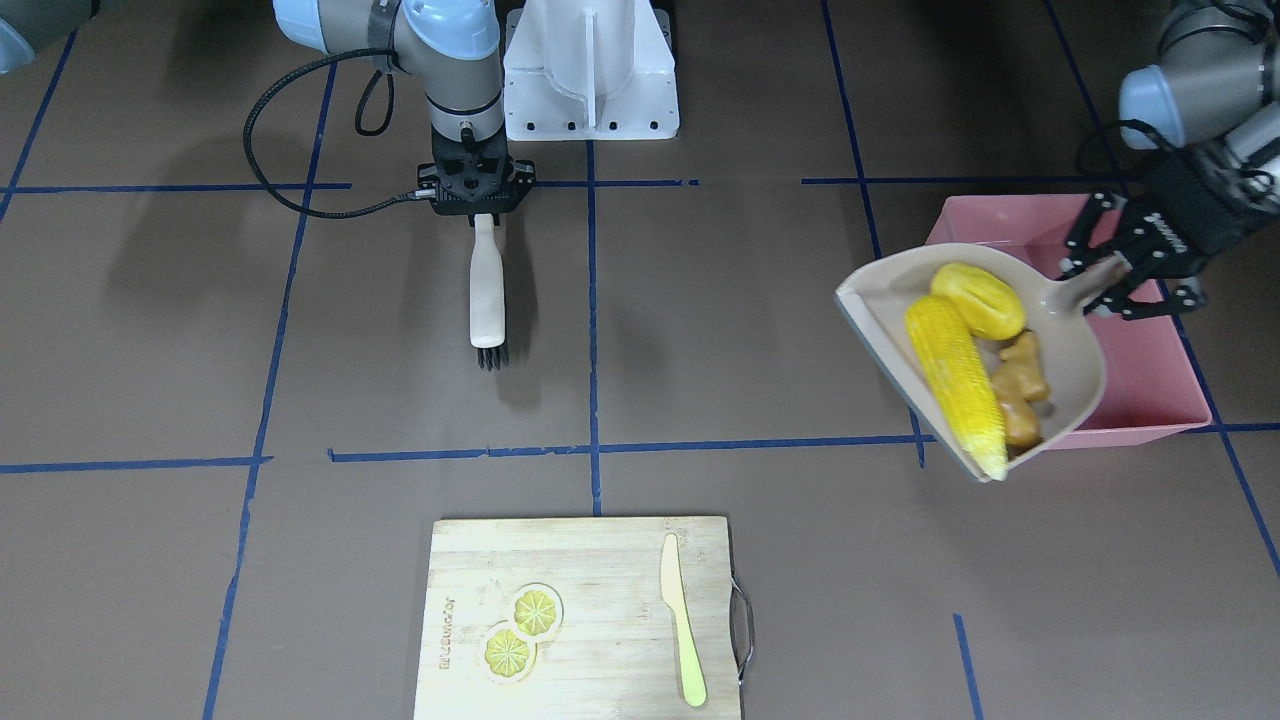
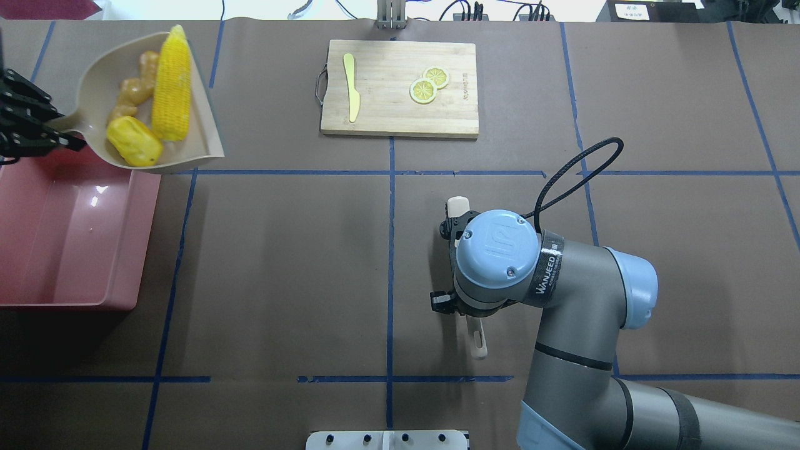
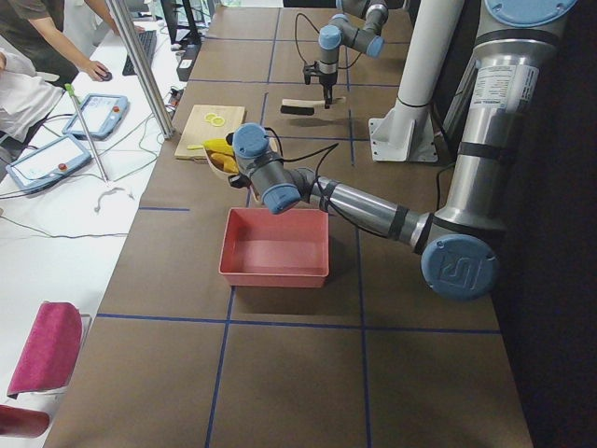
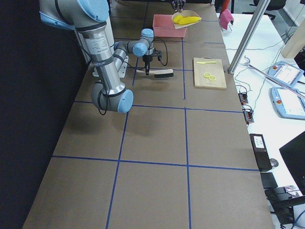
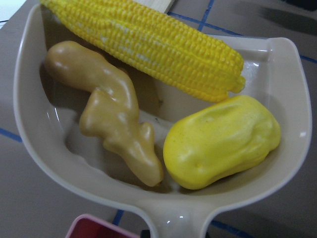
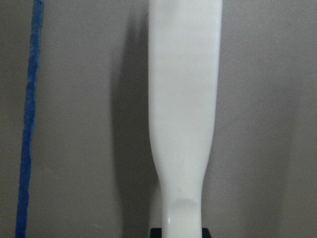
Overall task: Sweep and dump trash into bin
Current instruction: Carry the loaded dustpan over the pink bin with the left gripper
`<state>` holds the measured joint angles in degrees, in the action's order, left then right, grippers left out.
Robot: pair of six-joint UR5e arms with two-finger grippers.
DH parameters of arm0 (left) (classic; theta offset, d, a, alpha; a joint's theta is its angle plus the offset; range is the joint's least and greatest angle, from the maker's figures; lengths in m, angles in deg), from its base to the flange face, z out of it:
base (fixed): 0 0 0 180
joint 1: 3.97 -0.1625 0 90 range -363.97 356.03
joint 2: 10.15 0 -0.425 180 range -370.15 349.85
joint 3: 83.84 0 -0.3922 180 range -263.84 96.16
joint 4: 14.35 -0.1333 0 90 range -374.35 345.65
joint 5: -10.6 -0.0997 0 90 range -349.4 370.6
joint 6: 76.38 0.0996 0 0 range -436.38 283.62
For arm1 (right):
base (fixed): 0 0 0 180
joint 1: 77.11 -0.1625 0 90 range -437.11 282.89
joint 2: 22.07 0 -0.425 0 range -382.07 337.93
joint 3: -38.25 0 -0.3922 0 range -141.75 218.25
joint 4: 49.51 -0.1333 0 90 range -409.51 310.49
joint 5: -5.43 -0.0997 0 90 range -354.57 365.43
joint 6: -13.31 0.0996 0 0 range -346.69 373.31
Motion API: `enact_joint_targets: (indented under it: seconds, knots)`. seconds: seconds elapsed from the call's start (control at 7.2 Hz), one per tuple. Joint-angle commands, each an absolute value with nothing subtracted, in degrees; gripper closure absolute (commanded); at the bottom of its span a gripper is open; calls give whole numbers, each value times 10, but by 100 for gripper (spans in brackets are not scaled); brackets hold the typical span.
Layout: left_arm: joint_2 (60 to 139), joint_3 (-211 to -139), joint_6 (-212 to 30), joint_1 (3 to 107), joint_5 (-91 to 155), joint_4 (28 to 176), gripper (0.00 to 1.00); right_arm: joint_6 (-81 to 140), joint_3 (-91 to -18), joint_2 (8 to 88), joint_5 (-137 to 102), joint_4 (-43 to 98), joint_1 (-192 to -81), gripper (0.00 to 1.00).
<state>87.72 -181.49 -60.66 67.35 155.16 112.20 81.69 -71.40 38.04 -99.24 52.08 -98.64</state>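
The left gripper is clamped on the dustpan's handle, holding it raised at the bin's edge. The corn, yellow vegetable and ginger all lie in the pan. The right gripper pinches the brush handle, well away from the bin.

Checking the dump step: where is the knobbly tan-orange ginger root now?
Overhead, far left: the ginger root lies beside the long yellow corn cob in the beige plastic dustpan, which the left gripper holds beside the pink plastic tub.
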Motion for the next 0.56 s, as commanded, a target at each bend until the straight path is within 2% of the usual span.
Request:
enact_joint_targets:
  seconds: [0.0,0.42]
  knots:
    - [872,-1761,-484,731,1558,1080,100,817,-714,381,-992,520,-986,100]
    - [854,-1753,-282,791,1553,947,100,817,-714,382,-991,520,-986,100]
